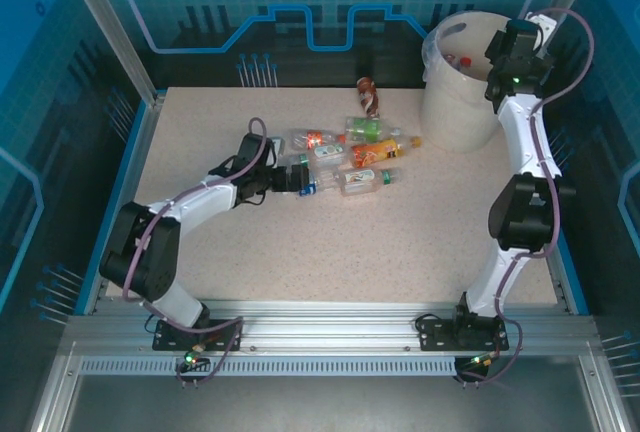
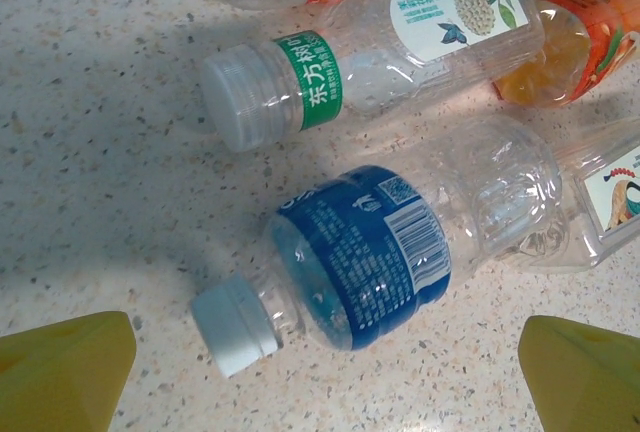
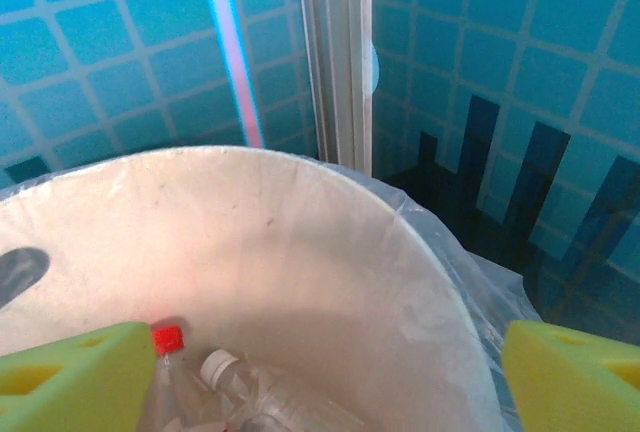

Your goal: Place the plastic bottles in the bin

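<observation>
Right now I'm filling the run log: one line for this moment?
left end effector open above blue-label bottle | right end effector open over bin | red-capped bottle in bin | more bottles on table

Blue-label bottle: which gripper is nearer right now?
Left. The left gripper hovers open right at the blue-label bottle; the right gripper hangs open over the bin, well away from it.
</observation>
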Robot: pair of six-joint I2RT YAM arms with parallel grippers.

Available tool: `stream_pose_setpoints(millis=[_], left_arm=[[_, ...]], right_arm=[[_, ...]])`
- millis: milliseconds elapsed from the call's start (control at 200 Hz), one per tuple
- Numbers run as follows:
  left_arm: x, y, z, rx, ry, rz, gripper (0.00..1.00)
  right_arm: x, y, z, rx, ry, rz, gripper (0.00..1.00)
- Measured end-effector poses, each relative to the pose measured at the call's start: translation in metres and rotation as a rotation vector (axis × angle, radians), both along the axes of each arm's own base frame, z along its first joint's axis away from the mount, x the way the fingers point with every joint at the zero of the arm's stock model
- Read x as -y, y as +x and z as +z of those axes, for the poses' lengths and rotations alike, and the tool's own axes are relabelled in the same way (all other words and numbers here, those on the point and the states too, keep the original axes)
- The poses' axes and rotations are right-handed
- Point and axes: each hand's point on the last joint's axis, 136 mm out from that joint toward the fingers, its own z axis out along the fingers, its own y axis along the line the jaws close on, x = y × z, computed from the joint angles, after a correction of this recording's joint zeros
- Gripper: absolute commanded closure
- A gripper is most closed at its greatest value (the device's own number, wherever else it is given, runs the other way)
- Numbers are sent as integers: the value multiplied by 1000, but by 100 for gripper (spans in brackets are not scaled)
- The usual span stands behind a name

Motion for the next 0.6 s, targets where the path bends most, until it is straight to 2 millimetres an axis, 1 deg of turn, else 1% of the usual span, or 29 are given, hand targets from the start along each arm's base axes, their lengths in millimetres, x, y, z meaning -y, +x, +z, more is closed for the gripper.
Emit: stream_pose_setpoints(millis=[30,100,195,305,440,600], left_arm=[[1,1,0,0,2,-8,1],[3,4,-2,-3,5,-20,1],[5,7,-7,-6,18,-39,1],[8,11,-13,-13,29,-57,1],[12,17,-13,-4,19,-67,1],[17,22,-21,-16,9,-78,1]], right_arm=[[-2,-3,1,3,6,10,0],[-6,-9,6,15,16,29,0],[-13,-19,19,45,24,61,0],[-22,-35,29,72,34,98,0],[-33,-56,36,78,49,145,0],[-56,-88,36,61,89,251,0]])
